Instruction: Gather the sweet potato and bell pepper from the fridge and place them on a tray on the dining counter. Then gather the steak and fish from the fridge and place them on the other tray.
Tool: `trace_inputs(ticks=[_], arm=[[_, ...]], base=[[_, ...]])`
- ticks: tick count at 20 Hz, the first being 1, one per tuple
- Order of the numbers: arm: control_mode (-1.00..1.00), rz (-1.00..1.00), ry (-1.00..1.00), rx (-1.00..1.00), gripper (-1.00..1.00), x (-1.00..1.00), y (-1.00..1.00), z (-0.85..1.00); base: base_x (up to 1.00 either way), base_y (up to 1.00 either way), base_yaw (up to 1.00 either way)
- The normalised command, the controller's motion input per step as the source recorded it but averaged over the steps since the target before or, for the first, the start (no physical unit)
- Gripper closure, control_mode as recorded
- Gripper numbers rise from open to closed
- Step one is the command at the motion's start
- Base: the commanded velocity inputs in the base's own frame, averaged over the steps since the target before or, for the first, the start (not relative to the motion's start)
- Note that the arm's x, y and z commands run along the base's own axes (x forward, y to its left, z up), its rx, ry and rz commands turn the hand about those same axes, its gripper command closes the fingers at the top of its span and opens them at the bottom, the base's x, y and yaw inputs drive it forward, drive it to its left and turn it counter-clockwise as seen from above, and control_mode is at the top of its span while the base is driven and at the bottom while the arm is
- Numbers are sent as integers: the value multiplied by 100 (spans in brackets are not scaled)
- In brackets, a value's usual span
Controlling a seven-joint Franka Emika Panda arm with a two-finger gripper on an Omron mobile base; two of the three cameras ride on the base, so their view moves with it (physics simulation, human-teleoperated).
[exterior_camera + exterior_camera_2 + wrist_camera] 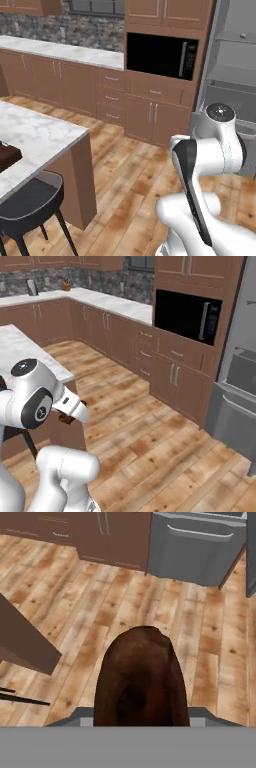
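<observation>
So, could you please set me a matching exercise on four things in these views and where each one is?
Things:
1. sweet potato
2. microwave
3. stool
4. fridge

Places:
a. grey, at the right edge of both base views
b. gripped in the tool, above the wood floor
c. built into the brown cabinets
d. beside the marble counter

Pairs: 1-b, 2-c, 3-d, 4-a

Domestic kitchen: brown base cabinets (75, 85), marble countertop (60, 50), built-in microwave (161, 54), stainless fridge (240, 381), island counter (35, 135) with stool (30, 205).
</observation>
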Motion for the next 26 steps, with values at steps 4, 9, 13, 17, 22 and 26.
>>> trace_inputs(ticks=[4,9,13,17,22,26], arm=[[100,0,0,0,100,0,0,0],[100,0,0,0,100,0,0,0],[100,0,0,0,100,0,0,0],[100,0,0,0,100,0,0,0],[100,0,0,0,100,0,0,0],[100,0,0,0,100,0,0,0]], base=[[-70,1,43],[-51,18,44],[-59,33,40],[-51,49,40],[-25,73,35],[-1,78,30]])
